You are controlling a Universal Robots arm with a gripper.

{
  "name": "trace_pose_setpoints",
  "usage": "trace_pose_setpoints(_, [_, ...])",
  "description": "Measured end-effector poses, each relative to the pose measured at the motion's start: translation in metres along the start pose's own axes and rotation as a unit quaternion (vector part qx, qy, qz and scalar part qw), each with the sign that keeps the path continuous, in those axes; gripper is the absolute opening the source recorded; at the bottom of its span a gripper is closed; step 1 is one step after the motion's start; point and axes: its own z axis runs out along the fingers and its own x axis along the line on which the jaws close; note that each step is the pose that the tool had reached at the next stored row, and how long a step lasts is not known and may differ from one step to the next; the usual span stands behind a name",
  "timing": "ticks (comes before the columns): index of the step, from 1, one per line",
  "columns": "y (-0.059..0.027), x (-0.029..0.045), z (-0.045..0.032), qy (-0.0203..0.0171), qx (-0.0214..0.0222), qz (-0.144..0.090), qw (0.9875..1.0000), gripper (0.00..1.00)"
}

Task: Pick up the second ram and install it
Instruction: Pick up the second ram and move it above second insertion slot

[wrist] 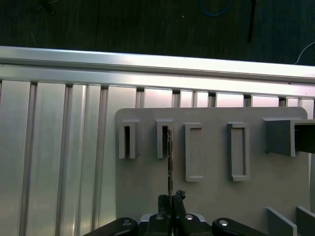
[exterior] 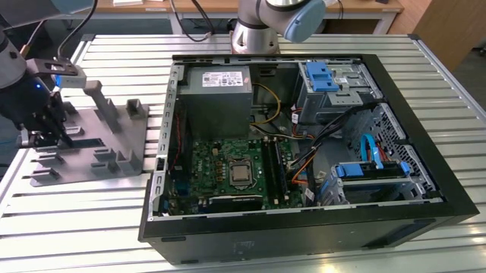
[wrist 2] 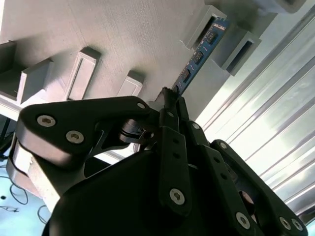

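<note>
Gripper (exterior: 47,135) is down at the grey holder plate (exterior: 122,131) on the exterior view's left, well apart from the open PC case (exterior: 304,227). Fingers (wrist 2: 170,105) are pinched together on the middle of the second ram (wrist 2: 199,56). Stick is held on edge above the plate w/ far end over a raised peg slot. In first wrist view the ram (wrist: 170,157) is edge-on.

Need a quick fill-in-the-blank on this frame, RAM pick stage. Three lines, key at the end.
1. The second ram is held above the grey holder plate, which lies to the exterior view's ____ of the computer case.
2. The gripper has its jaws ____ on the middle of the ram.
3. The motherboard inside the case is ____ in colour.
Missing words: left; shut; green.
</note>
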Motion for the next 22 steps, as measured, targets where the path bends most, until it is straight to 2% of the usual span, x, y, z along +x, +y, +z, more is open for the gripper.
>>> trace_pose_setpoints(5, [0.0000,-0.0001,-0.0076,-0.0017,0.0001,0.000,1.0000,0.14])
trace_pose_setpoints(22, [0.0001,-0.0003,-0.0231,-0.0068,0.0003,0.000,1.0000,0.14])
